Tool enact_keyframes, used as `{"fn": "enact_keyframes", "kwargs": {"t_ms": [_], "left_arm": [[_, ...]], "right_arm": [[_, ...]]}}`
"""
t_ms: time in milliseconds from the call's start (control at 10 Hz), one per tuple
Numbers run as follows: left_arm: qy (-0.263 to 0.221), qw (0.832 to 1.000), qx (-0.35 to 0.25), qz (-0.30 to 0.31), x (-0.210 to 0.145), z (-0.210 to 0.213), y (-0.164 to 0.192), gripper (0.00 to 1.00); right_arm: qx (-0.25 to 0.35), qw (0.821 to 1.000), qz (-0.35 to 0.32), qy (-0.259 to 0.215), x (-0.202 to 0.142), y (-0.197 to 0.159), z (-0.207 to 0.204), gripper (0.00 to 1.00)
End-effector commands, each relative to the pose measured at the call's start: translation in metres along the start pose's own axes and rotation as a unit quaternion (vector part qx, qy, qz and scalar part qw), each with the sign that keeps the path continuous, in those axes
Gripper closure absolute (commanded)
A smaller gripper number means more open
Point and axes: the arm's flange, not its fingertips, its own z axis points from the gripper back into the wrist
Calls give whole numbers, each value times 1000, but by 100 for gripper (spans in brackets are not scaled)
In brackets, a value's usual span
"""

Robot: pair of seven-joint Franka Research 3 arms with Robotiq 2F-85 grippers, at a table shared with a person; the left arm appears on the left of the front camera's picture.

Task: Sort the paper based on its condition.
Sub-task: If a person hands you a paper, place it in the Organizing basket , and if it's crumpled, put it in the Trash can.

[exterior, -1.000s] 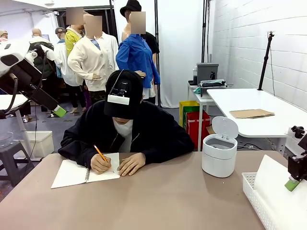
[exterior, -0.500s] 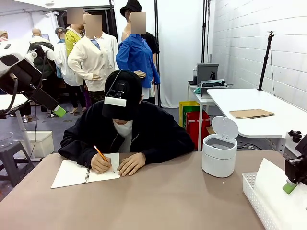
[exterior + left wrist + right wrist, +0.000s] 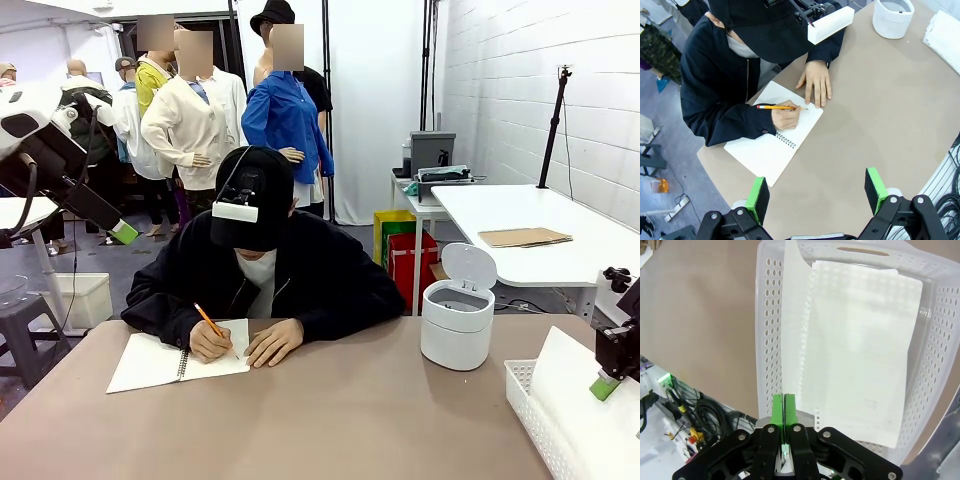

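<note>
At the right edge of the bench [image 3: 330,420], front view, my right claw [image 3: 604,386] has drifted only slightly over the last second. It holds a sheet of paper [image 3: 575,410] tilted up out of the white basket [image 3: 527,412]. Left wrist view: my left claw [image 3: 816,192] hangs spread wide and empty with the person's notebook [image 3: 765,152] in view ahead of it. Right wrist view: the claw is pinched tight on that sheet's edge, with more paper flat in the basket below. I judge the pick secure, its sorting still ahead.
</note>
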Motion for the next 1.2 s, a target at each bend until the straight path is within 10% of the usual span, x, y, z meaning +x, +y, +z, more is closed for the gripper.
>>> {"fn": "enact_keyframes", "kwargs": {"t_ms": [0,400,1100], "left_arm": [[0,1000,2,1,0,0,0,0],[0,1000,2,1,0,0,0,0],[0,1000,2,1,0,0,0,0]], "right_arm": [[-6,1000,7,10,-1,2,4,71],[-38,999,-17,2,-10,-4,16,0],[-103,993,7,-57,-11,19,65,0]]}}
